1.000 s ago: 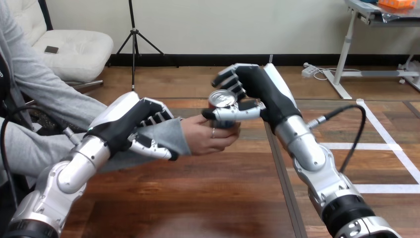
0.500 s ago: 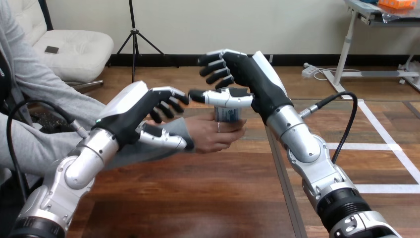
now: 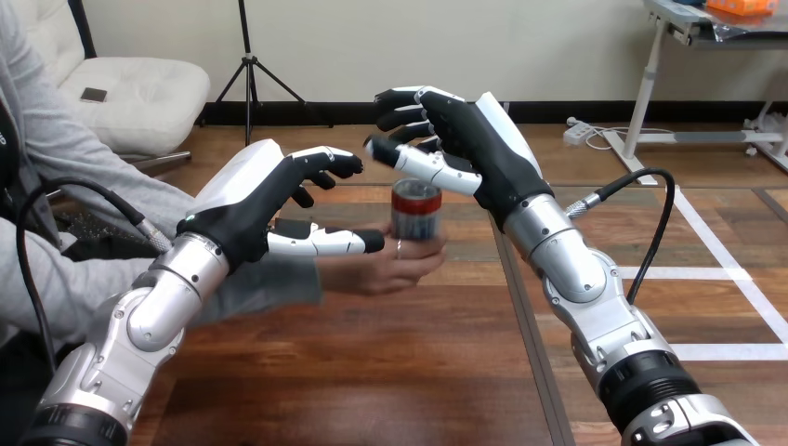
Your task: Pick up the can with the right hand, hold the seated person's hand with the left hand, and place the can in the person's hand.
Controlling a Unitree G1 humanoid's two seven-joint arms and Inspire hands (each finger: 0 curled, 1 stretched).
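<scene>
Both wide open, left hand (image 3: 253, 200) and right hand (image 3: 463, 137); can (image 3: 415, 214) sits in person's hand (image 3: 395, 269), delivered I reckon, next back away.

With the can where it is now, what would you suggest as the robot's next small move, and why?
Probably draw the right hand back toward the robot: the can stands upright in the person's hand, and the right hand hangs open above it, apart. The left hand is open too.
</scene>
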